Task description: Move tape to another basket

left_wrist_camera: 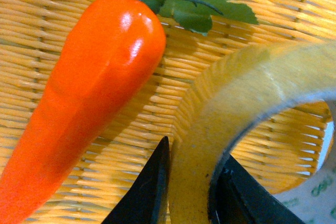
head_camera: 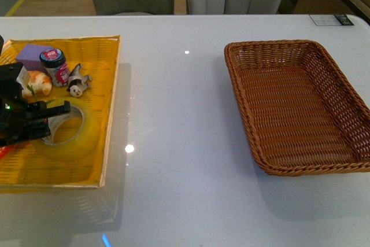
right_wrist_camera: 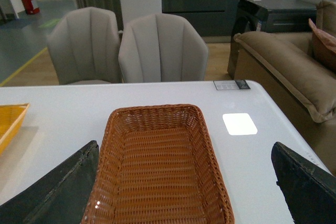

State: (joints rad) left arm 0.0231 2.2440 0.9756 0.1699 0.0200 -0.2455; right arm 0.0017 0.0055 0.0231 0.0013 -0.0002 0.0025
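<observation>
Our left gripper (head_camera: 58, 117) pinches the wall of the tape (head_camera: 87, 137), one finger inside the roll and one outside, in the yellow tray (head_camera: 113, 85). Our right gripper (right_wrist_camera: 184, 145), fingers spread wide, faces the wicker basket (head_camera: 295, 114) by the right edge of the table (head_camera: 185, 85).

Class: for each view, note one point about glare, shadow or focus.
Front view: small light glints on the table, tray shadow to its right. Left wrist view: white highlight on the carrot, the near tape soft. Right wrist view: a bright square of glare on the table beside the basket.
</observation>
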